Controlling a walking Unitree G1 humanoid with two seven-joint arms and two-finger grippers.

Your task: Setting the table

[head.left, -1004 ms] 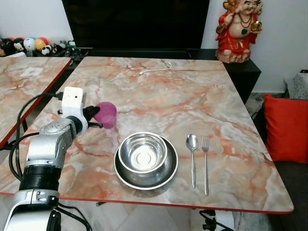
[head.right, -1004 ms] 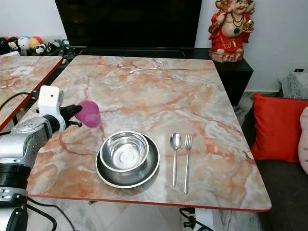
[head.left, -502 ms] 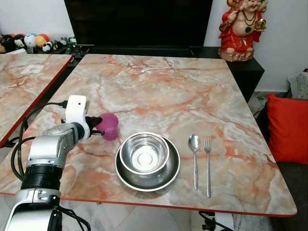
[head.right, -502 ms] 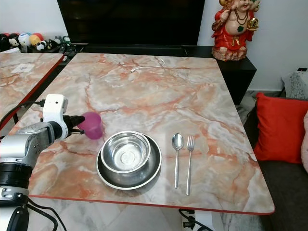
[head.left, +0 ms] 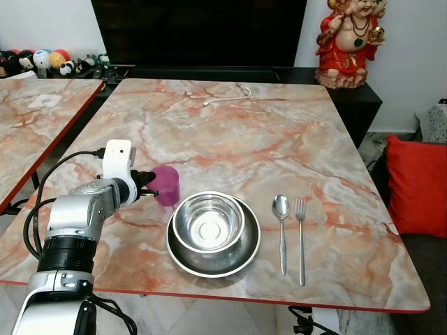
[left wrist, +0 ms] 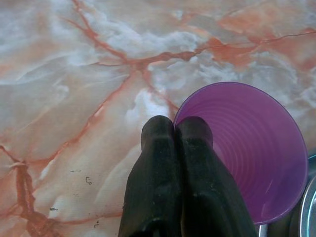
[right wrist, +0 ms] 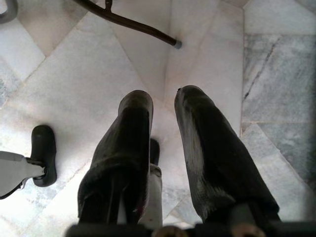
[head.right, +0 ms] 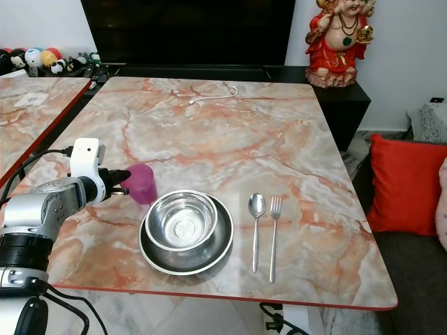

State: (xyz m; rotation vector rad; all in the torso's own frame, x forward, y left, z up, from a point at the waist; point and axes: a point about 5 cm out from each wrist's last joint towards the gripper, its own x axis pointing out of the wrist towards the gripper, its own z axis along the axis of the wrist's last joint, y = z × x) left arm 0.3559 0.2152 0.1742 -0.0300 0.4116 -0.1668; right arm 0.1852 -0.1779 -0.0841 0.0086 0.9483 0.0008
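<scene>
A purple plastic cup [head.left: 166, 185] stands upright on the marble table [head.left: 230, 132], just left of a steel bowl [head.left: 207, 222] that is nested in a steel plate [head.left: 241, 259]. My left gripper [head.left: 147, 183] reaches it from the left. In the left wrist view the two black fingers [left wrist: 158, 148] are pinched together on the near rim of the cup [left wrist: 247, 148]. A spoon [head.left: 281, 209] and a fork [head.left: 300, 230] lie side by side to the right of the plate. My right gripper [right wrist: 163, 98] hangs over the tiled floor with its fingers apart and nothing between them.
A white cable [head.left: 227, 98] lies at the far side of the table. A red figurine [head.left: 348, 42] stands on a dark cabinet at the back right. A second marble table [head.left: 35, 118] is to the left, and a red cushion [head.left: 418, 185] to the right.
My left gripper has carried the cup to the right, toward the bowl, and lowered it from being held slightly tilted in the air to upright on the table. The head camera shifted slightly.
</scene>
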